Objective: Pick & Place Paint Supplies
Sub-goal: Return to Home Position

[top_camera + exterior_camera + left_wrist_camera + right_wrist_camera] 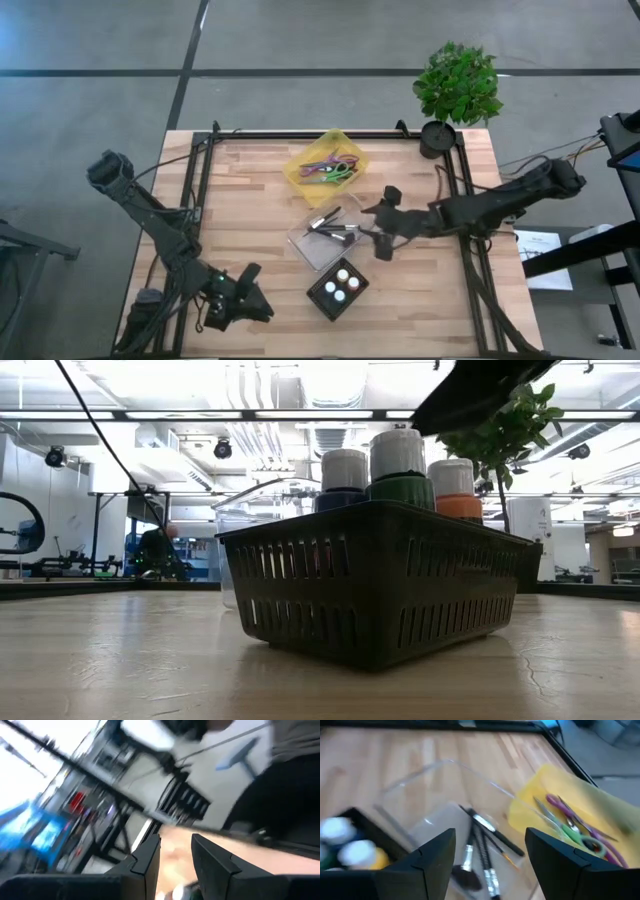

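Four white-capped paint bottles, dark blue (343, 480), green (398, 465) and orange (455, 490) among them, stand upright in a black slotted basket (322, 300) near the table's front. Several thin brushes (480, 855) lie flat on the floor of a clear tray (305, 245) at mid-table. My right gripper (383, 228) hovers open just right of that tray, tipped down toward the brushes, with nothing between its fingers (437, 852). My left gripper (252, 297) moves at the front left, raised and roughly level; its fingers (147, 857) stand slightly apart around nothing.
A yellow tray (300, 170) holding coloured-handled scissors (332, 168) sits at the far middle. A potted plant (456, 85) stands at the far right corner. A black frame rail (300, 135) runs round the table top. Bare wood lies left of the trays.
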Controlling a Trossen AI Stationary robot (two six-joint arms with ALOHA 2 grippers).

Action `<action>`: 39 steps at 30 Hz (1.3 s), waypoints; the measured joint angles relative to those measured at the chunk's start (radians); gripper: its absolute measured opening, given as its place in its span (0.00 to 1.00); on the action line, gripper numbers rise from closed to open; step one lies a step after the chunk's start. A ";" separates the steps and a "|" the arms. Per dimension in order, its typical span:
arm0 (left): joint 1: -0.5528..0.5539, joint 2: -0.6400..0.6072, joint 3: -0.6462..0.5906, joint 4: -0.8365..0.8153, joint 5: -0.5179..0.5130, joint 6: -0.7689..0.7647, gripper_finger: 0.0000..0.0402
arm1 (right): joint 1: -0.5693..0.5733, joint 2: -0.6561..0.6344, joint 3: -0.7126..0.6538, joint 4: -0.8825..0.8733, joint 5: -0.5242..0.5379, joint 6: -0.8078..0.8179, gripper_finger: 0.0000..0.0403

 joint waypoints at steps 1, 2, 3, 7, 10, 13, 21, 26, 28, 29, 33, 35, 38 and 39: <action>0.000 0.000 0.000 0.000 -0.047 -0.024 0.29 | 0.017 -0.017 -0.005 0.003 0.000 -0.002 0.59; 0.000 -0.001 0.000 0.000 -0.116 -0.055 0.29 | 0.035 -0.034 -0.011 0.004 0.000 -0.005 0.59; 0.000 -0.003 0.000 -0.005 -0.211 -0.087 0.29 | 0.056 -0.050 -0.018 0.003 0.000 -0.007 0.59; 0.047 -0.026 0.000 -0.059 -0.397 -0.194 0.29 | 0.137 -0.104 -0.058 0.060 0.001 -0.015 0.59; 0.119 -0.057 0.000 -0.121 -0.263 -0.247 0.29 | 0.194 -0.136 -0.100 0.150 0.002 -0.045 0.59; 0.213 -0.097 -0.025 -0.163 -0.239 -0.339 0.29 | 0.237 -0.161 -0.157 0.241 0.002 -0.069 0.59; 0.462 -0.316 -0.328 0.023 -0.033 -0.416 0.29 | 0.288 -0.174 -0.341 0.523 0.002 -0.096 0.59; 0.507 -0.529 -0.527 0.135 -0.005 -0.505 0.29 | 0.312 -0.186 -0.408 0.627 0.002 -0.103 0.59; 0.507 -0.601 -0.607 0.138 -0.004 -0.549 0.29 | 0.325 -0.195 -0.417 0.635 0.001 -0.103 0.59; 0.505 -0.638 -0.644 0.148 -0.003 -0.565 0.29 | 0.330 -0.199 -0.423 0.636 0.001 -0.103 0.59; 0.504 -0.780 -0.766 0.145 0.000 -0.624 0.29 | 0.347 -0.217 -0.438 0.687 0.002 -0.109 0.59; 0.505 -0.847 -0.773 0.056 0.025 -0.645 0.29 | 0.355 -0.221 -0.444 0.712 0.002 -0.118 0.59; 0.508 -0.929 -0.774 -0.055 0.038 -0.647 0.29 | 0.359 -0.227 -0.456 0.735 0.002 -0.130 0.59; 0.510 -0.956 -0.774 -0.079 0.039 -0.641 0.29 | 0.359 -0.228 -0.459 0.741 0.002 -0.131 0.59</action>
